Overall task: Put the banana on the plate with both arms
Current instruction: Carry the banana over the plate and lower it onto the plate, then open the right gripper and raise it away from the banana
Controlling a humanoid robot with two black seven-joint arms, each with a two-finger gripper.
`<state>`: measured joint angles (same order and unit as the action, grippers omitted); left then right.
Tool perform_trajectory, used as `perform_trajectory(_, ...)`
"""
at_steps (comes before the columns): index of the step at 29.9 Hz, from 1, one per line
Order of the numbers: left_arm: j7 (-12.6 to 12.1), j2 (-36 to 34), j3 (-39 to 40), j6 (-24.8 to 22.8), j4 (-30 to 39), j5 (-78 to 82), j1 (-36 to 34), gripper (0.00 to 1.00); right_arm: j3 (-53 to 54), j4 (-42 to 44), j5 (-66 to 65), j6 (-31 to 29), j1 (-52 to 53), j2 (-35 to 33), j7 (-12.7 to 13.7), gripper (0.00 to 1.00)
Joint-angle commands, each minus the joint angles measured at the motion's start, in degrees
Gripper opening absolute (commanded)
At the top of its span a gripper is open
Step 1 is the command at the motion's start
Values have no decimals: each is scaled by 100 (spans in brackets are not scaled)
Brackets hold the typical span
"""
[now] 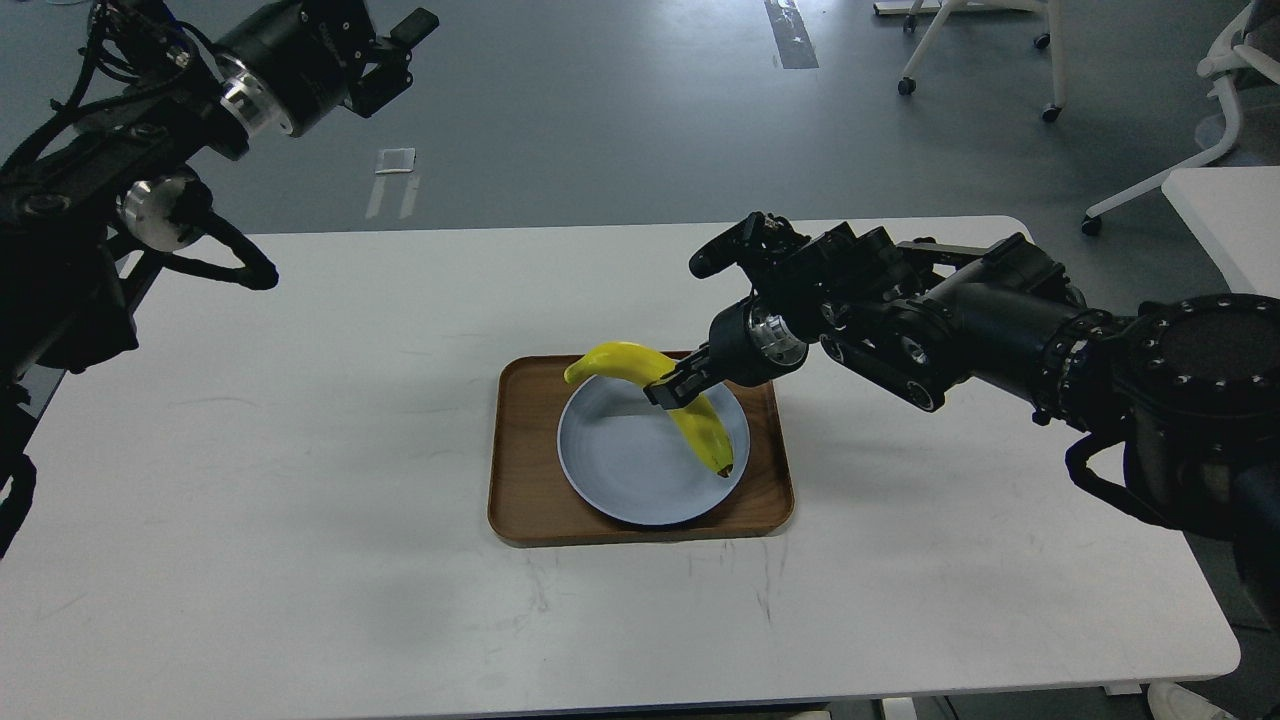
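The right gripper [676, 388] pinches the banana [668, 400] near its middle, over the plate [620, 470] on the wooden tray [525, 470]; lower gently until the dark tip rests inside the rim, then release; the long axis runs from far left to near right, stem far, tip perhaps touching the plate; the left gripper [400, 50] hangs far left, its fingers seemingly spread, though I cannot tell.

Right arm [1000, 310] comes in from the right edge, forearm reaching left and slightly down, wrist bent downward. Right gripper [668, 388] points down-left, fingers clamped on the banana [690, 415] mid-body. Left arm [120, 200] raised at upper left, elbow folded, left gripper [400, 50] held high, aimed up-right; finger gap can't be made out
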<state>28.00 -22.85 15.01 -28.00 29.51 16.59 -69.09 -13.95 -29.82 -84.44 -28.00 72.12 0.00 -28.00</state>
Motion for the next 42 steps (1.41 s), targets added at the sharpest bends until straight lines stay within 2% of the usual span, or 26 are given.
perform_trajectory(1,0,-9,2,0,2,3,-8,97,-11,-23,129,0,-22,0,0,33)
perform_trajectory(6,0,-9,-7,0,-6,-6,0,97,-11,-41,235,0,-22,0,0,36)
perform_trajectory(9,0,0,-7,0,-24,3,0,97,-11,-41,235,0,-22,0,0,48)
perform_trajectory(11,0,0,-7,0,-24,-6,0,97,-11,-41,235,0,-22,0,0,51)
perform_trajectory(13,0,0,-7,0,-24,-6,0,97,-20,-41,235,0,-22,0,0,63)
perform_trajectory(18,0,0,-7,0,-24,3,0,97,-11,-41,244,0,-22,0,0,77)
perform_trajectory(25,0,-9,2,0,-42,-6,0,97,147,-32,331,0,153,0,0,81)
perform_trajectory(27,0,-35,2,0,-42,-6,9,97,348,-59,960,0,363,-253,0,83)
perform_trajectory(28,0,-44,2,0,-42,-6,9,97,401,-59,1173,0,399,-351,0,86)
perform_trajectory(29,0,-53,11,0,-50,-6,18,97,524,-59,1619,0,434,-552,0,95)
perform_trajectory(36,0,-44,397,0,-50,-6,343,97,1482,-59,4003,0,286,-1757,0,98)
perform_trajectory(42,0,-9,617,0,-50,-15,554,97,2730,-59,5524,0,-628,-2364,0,99)
